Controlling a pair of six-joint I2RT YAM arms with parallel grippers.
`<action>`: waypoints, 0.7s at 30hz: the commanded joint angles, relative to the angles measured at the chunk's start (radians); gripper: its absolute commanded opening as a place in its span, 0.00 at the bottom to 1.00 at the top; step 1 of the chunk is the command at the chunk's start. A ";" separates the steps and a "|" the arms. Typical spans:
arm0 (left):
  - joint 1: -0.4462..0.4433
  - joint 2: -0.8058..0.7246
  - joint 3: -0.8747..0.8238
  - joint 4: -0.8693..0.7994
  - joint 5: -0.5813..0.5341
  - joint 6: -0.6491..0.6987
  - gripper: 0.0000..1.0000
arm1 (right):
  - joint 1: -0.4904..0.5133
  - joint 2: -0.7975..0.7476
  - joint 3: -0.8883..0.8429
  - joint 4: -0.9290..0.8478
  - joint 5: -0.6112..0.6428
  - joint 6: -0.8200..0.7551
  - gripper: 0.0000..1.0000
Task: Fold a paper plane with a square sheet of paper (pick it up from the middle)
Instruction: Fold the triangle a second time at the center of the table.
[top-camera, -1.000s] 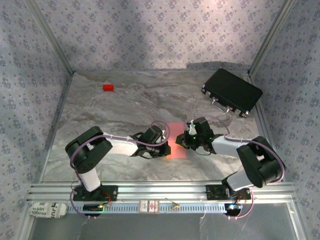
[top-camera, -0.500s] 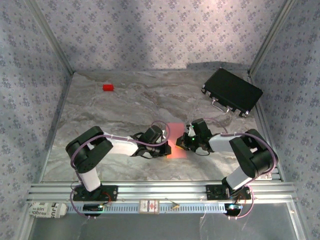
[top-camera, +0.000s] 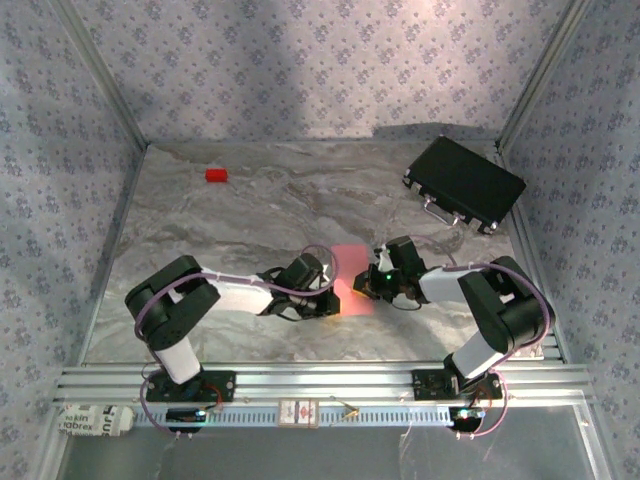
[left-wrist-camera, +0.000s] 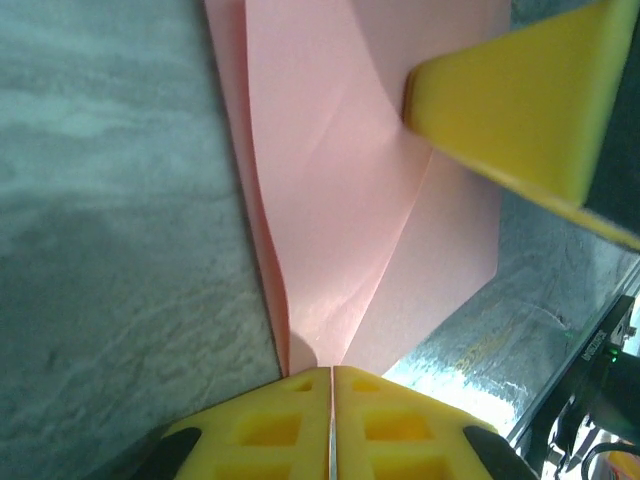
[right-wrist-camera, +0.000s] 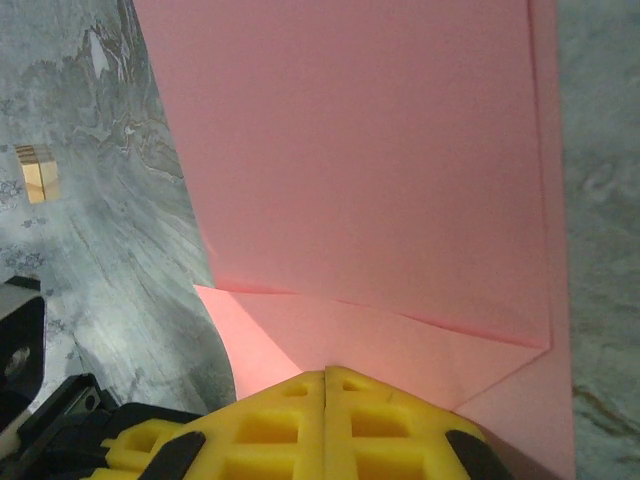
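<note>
The square sheet of paper (top-camera: 352, 284) is salmon-pink and lies partly folded on the marble table between my two grippers. My left gripper (top-camera: 333, 297) is at its left edge. In the left wrist view its jaws (left-wrist-camera: 330, 372) are shut on a raised pinch of the sheet (left-wrist-camera: 340, 200), with two creases running into the jaw line. My right gripper (top-camera: 372, 287) is at the sheet's right side, shut, its tips (right-wrist-camera: 326, 372) resting on a folded flap of the paper (right-wrist-camera: 350, 150). One of its yellow fingers (left-wrist-camera: 510, 100) lies over the sheet in the left wrist view.
A black rectangular case (top-camera: 464, 184) lies at the back right. A small red block (top-camera: 216, 175) sits at the back left. Patterned walls and metal rails enclose the table (top-camera: 220, 230). Both arms' elbows reach outward to the sides.
My right gripper has lowered slightly at the sheet and its elbow has drawn in. The left gripper has stayed at the paper's left edge, shifting only slightly.
</note>
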 joint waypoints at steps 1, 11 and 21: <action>-0.009 -0.027 -0.001 -0.083 0.026 0.046 0.09 | -0.012 0.035 -0.016 -0.045 0.058 -0.020 0.02; -0.008 -0.123 0.016 -0.093 -0.027 0.058 0.06 | -0.012 0.030 -0.015 -0.043 0.051 -0.021 0.02; 0.016 0.030 0.117 -0.008 0.031 0.009 0.05 | -0.014 0.041 -0.010 -0.038 0.045 -0.022 0.02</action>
